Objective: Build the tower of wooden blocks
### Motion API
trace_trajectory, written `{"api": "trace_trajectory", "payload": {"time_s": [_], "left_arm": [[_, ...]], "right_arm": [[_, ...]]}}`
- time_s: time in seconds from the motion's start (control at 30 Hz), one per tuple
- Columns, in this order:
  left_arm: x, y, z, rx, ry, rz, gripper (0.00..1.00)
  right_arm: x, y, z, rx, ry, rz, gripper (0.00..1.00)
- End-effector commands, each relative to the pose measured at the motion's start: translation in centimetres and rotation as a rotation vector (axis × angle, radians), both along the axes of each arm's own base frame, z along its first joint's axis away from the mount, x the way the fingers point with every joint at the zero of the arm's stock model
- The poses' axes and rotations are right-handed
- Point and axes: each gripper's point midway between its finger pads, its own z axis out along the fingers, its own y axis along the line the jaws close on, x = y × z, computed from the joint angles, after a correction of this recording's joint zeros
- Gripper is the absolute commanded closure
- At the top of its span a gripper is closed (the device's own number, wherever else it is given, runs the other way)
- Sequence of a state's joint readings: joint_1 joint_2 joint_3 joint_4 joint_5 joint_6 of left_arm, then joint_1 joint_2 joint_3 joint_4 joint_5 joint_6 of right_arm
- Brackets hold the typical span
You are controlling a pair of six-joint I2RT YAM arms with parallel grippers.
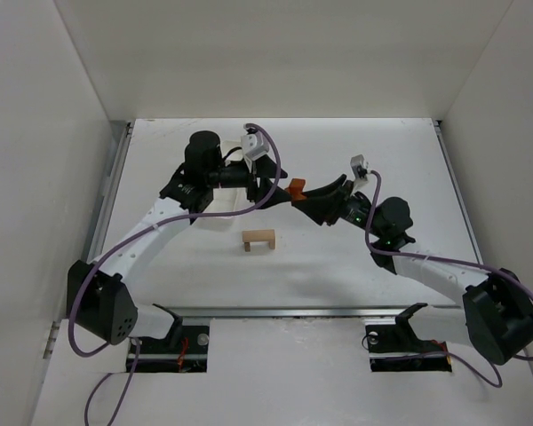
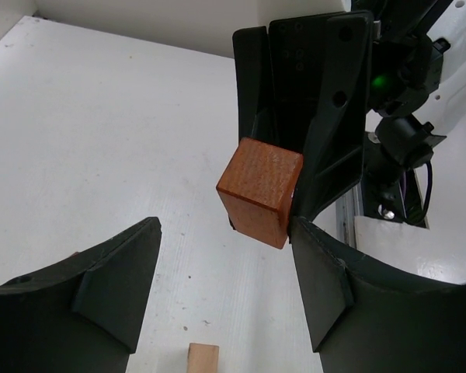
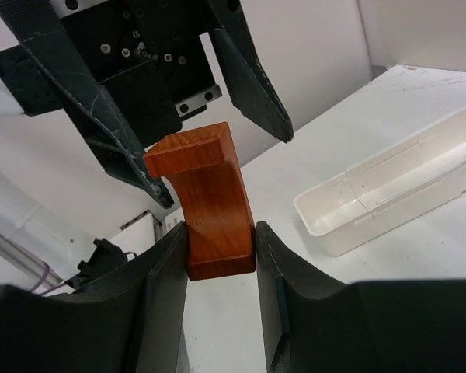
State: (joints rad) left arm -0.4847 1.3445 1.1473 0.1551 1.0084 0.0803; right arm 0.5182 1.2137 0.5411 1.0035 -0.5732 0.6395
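Right arm holds an orange-red roof piece in the air, facing my open left arm, over a white table.

My right fingers (image 3: pixel 159 311) are clenched on the orange-red roof piece (image 3: pixel 206 194), gripping its lower end from both sides, so the piece (image 1: pixel 295 188) hangs clear of the table (image 1: pixel 338 266). My left fingers (image 2: pixel 109 287) are spread wide and hold nothing; in the left wrist view the piece (image 2: pixel 260 190) sits just beyond their tips, and I cannot tell whether it touches one. The tan wooden arch (image 1: pixel 258 240), two uprights and a crossbar, stands on the table nearer to me and left of the held piece, well apart from it. A long white tray (image 3: pixel 388 190) lies on the table beyond.
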Motion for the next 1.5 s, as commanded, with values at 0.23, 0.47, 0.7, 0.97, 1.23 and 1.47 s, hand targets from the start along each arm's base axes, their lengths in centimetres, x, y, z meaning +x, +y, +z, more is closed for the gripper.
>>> {"api": "trace_trajectory", "payload": {"time_s": [0.23, 0.47, 0.7, 0.97, 1.23, 1.47], "left_arm": [[-0.4, -0.5, 1.8, -0.056, -0.050, -0.060, 0.48], [-1.2, -0.6, 1.8, -0.074, -0.029, -0.103, 0.64], [-1.8, -0.3, 1.1, -0.047, -0.014, -0.117, 0.75], [-1.3, 0.3, 1.0, 0.036, -0.040, -0.080, 0.90], [1.7, 3.5, -1.0, 0.298, -0.173, 0.108, 1.00], [3.9, 5.8, -5.2, 0.583, -0.281, 0.239, 1.00]], "right_arm": [[-0.9, 1.2, 2.6, 0.014, -0.114, 0.078, 1.00], [-0.7, 1.4, 2.2, 0.006, -0.106, 0.086, 1.00], [-0.6, 1.2, 2.6, 0.016, -0.111, 0.069, 1.00], [1.2, 1.7, 0.6, -0.079, -0.010, 0.036, 0.65], [1.1, 0.0, 0.3, -0.129, 0.005, -0.068, 0.11], [1.7, -1.1, 0.5, -0.144, 0.106, -0.147, 0.08]]}}
